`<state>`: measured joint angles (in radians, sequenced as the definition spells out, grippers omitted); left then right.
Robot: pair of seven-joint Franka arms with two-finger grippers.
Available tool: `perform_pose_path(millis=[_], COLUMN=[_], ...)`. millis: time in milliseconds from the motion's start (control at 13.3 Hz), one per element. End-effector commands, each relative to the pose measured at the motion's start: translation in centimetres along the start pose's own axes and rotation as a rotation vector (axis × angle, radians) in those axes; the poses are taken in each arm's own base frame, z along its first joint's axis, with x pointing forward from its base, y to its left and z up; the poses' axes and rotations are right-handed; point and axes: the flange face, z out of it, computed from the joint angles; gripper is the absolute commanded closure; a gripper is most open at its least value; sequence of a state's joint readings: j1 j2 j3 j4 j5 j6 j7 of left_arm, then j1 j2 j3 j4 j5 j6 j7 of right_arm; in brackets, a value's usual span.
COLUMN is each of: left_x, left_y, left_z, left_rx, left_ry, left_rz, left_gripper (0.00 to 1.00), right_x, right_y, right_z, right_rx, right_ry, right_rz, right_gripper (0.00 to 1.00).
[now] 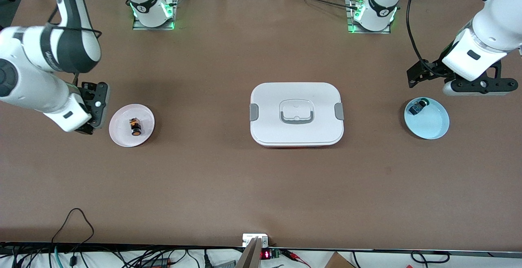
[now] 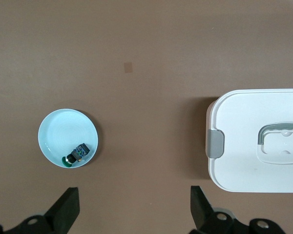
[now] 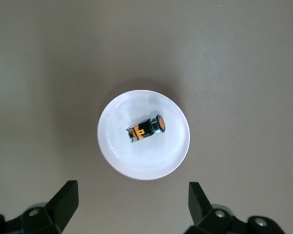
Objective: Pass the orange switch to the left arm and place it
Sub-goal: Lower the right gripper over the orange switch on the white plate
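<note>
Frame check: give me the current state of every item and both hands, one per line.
orange switch: lying on its side on the pink plate, untouched.
box: lid on, mid-table.
blue-bodied part: lying in the light blue plate.
right hand: open, empty, over the table beside the pink plate.
left hand: open, empty, over the table beside the light blue plate.

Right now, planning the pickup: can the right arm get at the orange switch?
Probably yes: the right gripper is open, and the orange switch lies exposed on its pink plate, nothing covering it.
</note>
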<state>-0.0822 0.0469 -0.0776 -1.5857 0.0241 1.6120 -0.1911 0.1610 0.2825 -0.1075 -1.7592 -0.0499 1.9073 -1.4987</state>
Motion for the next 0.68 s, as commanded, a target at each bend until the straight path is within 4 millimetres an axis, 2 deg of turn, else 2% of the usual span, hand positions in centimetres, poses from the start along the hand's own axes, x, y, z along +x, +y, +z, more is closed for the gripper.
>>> perform_pose_path(millis=[0, 601], left_x=[0.2, 0.1], left_y=[0.0, 0.1], left_z=[-0.7, -0.7], left_rx=[0.015, 0.015], left_ry=[-0.001, -0.001], left_rz=[-0.010, -0.007], left_gripper=[0.00, 0.00], right_x=[0.4, 1.4], right_y=[0.3, 0.6], right_z=[3.5, 12.9], right_rx=[-0.061, -0.112], right_ry=[-0.008, -0.020], right_rz=[-0.186, -0.401], right_gripper=[0.00, 0.00])
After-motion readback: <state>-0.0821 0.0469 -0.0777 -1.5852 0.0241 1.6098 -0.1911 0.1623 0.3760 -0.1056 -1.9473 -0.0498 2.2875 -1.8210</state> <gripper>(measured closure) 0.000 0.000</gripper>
